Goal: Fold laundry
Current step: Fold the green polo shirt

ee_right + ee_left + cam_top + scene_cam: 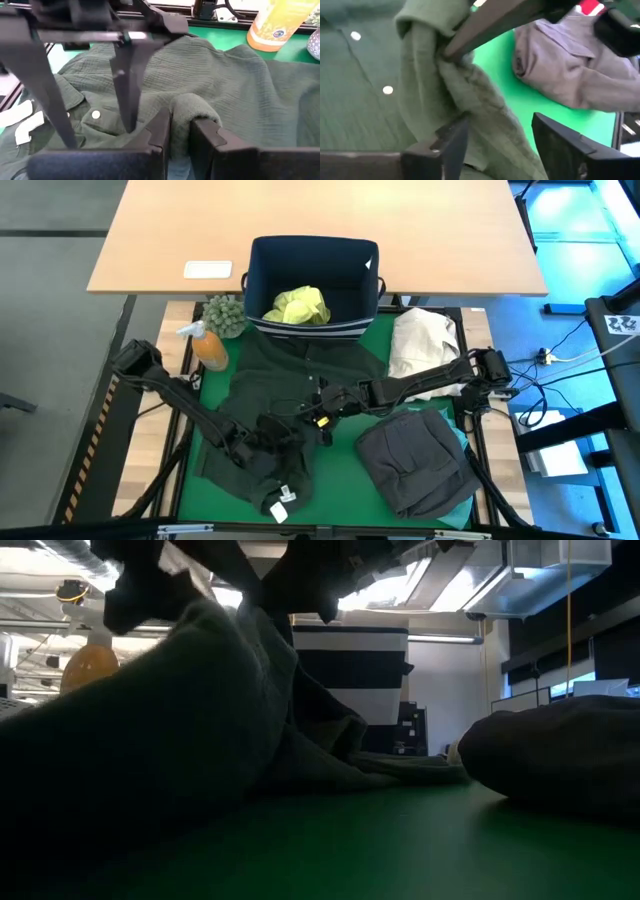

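Two arms: both over the dark olive-green buttoned cotton shirt [265, 395], mid-table.
Shirt: spread on the green table mat [340, 480], collar toward near side, a white tag at its near end; one fold of it lifted into a ridge.
L gripper [497, 145]: near-left of centre, above shirt's near part; fingers stand apart w/ the lifted fold between them, not pinching it.
R gripper [181, 131]: reaches in from the right to shirt's middle; fingers close together, clamped on a raised tuck of the shirt.
Grey garment: charcoal-grey folded cloth garment [415, 460] lies near-right on the mat, apart from shirt; a turquoise cloth edge [462, 438] peeks from under its right side.
Yellow-green: bright yellow-green crumpled shirt [296, 306] sits inside the navy fabric bin w/ striped base [262, 270], far-centre, bin touching shirt's far edge.
Cream bundle: cream-beige cloth bundle [424, 340] far-right, just right of bin.
Bottle: orange spray bottle [208, 346] far-left on the mat; small green textured ball-like plant [225, 314] just beyond it.
Desk: light wood desk [450, 230] behind, w/ a white flat card [208, 269] left of bin.
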Robot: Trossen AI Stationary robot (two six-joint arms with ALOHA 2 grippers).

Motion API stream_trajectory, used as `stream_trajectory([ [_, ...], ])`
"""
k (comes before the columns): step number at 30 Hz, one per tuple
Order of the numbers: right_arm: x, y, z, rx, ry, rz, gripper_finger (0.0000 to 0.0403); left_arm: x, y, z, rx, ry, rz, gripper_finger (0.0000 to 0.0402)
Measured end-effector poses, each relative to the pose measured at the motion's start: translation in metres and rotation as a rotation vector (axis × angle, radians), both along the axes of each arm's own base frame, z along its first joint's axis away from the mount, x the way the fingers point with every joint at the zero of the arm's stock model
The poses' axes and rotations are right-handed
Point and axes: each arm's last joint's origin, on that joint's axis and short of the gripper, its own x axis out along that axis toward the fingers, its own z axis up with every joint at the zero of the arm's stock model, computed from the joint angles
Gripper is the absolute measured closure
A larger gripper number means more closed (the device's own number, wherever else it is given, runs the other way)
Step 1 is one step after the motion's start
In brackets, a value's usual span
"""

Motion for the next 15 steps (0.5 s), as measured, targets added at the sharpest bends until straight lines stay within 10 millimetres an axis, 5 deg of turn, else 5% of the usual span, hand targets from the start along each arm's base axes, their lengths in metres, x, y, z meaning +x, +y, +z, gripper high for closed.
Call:
stream_trajectory([
  [15,0.001,0.000,0.001,0.000,-0.011,0.005,0.0347,0.013,0.014,-0.013,-0.058,0.034,0.069,0.0168],
])
